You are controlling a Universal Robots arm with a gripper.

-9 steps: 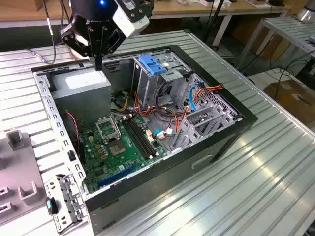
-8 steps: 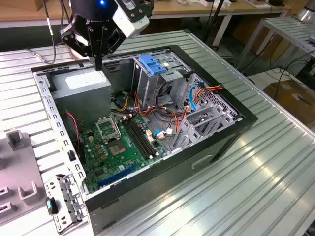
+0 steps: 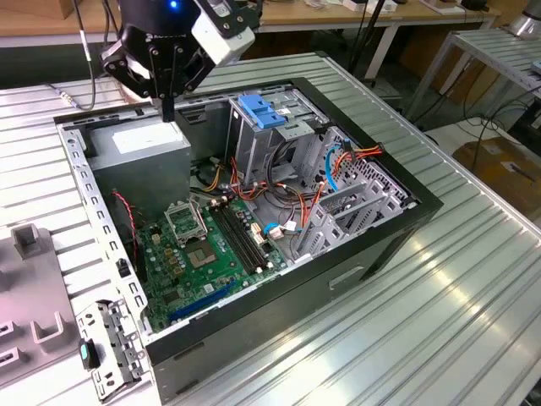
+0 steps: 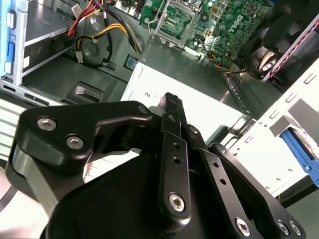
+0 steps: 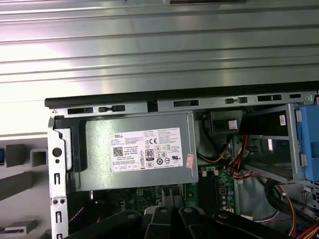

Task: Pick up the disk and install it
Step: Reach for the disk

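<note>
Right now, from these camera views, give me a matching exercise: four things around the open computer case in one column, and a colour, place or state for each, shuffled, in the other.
Things
1. gripper
2. cage handle
3. circuit board
4. grey metal box

Descriptions
A. green, lying flat inside the computer case
B. bears a white sticker
C. blue plastic
D. black, hanging above the grey metal box

Pairs: 1-D, 2-C, 3-A, 4-B
</note>
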